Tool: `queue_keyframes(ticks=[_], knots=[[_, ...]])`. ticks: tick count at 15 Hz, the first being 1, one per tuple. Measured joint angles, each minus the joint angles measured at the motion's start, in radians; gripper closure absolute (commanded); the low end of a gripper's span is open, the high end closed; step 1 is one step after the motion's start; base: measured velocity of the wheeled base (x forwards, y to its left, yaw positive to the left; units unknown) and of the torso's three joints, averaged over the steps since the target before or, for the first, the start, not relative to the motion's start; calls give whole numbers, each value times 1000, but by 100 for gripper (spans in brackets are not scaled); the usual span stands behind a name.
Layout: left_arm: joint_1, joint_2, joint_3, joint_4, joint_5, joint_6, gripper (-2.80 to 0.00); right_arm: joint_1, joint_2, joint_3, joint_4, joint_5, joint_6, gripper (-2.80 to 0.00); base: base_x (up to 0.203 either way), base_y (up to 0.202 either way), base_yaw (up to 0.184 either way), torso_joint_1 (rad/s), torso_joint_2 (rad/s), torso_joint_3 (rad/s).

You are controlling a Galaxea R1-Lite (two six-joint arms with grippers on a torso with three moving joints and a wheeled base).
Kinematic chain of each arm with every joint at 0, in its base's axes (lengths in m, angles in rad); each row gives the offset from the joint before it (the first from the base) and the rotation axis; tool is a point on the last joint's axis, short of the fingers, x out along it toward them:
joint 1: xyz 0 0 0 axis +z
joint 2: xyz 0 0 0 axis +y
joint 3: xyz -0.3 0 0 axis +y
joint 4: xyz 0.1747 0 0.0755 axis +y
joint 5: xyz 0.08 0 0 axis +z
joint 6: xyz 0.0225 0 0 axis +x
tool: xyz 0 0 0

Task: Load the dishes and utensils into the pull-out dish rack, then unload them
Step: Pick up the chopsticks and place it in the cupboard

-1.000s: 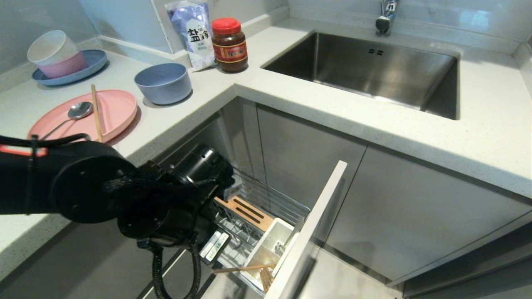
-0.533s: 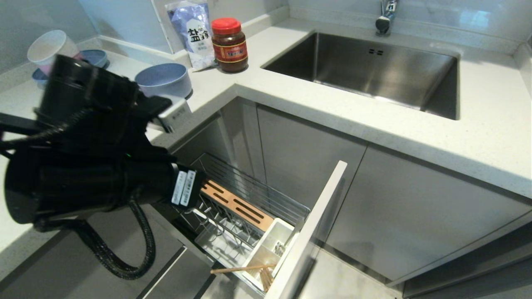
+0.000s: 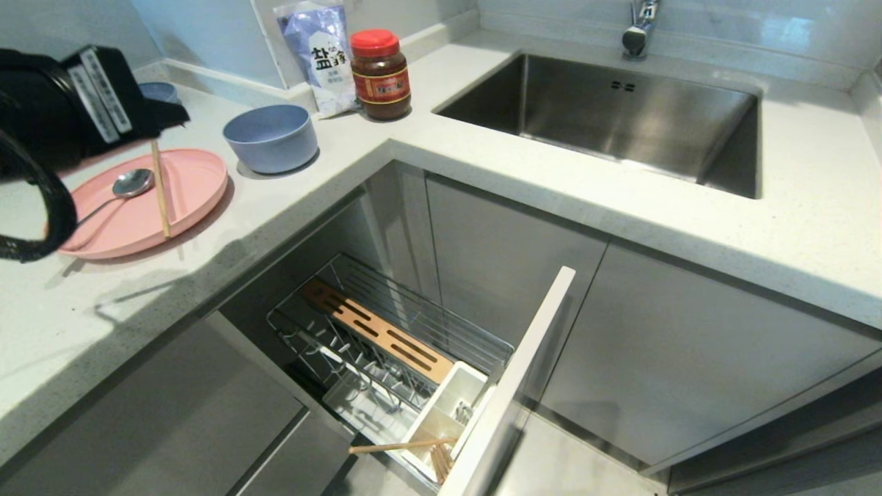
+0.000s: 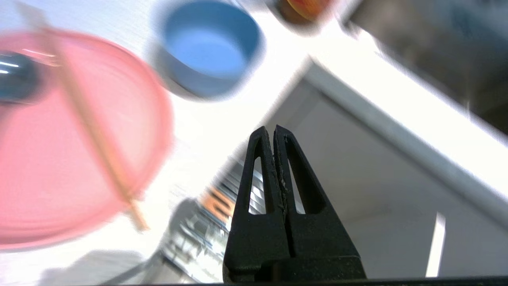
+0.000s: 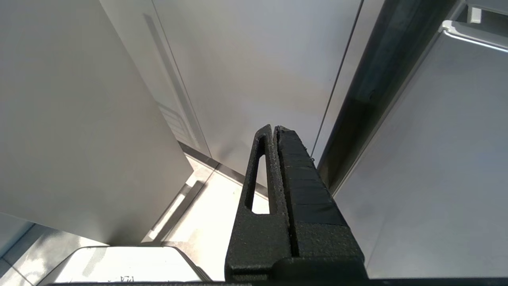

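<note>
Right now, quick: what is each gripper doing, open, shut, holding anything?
Left gripper: shut, holding nothing, above the counter near the pink plate.
Right gripper: shut, empty, parked low by the cabinet fronts.

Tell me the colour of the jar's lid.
Red; the jar's lid shows best in the head view.

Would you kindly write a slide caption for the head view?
Left arm raised over the pink plate holding spoon and chopstick; pull-out dish rack open below.

A matte pink plate (image 3: pixel 186 189) is showing at nine o'clock, a blue-grey bowl (image 3: pixel 271 138) at ten. A red-lidded brown jar (image 3: pixel 380 74) is sitting at eleven. A slotted light-brown board (image 3: pixel 386 337) is lying in the chrome rack (image 3: pixel 413 313).
</note>
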Motion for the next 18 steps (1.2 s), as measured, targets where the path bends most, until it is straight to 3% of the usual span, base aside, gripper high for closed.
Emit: queue_keyframes(ticks=[4,9,10,13,18], knots=[[150,10,-172,170,14,-76,0,0,0,0,0,0,0,0,0,0,0,0,0,0],[250,102,-477,618,18,-264,0,1,0,0,0,0,0,0,0,0,0,0,0,0],[258,128,-502,681,34,-281,-280,1,0,0,0,0,0,0,0,0,0,0,0,0],[274,189,-528,753,64,-288,-280,0,0,0,0,0,0,0,0,0,0,0,0,0],[302,277,-552,757,62,-290,-280,0,0,0,0,0,0,0,0,0,0,0,0,0]])
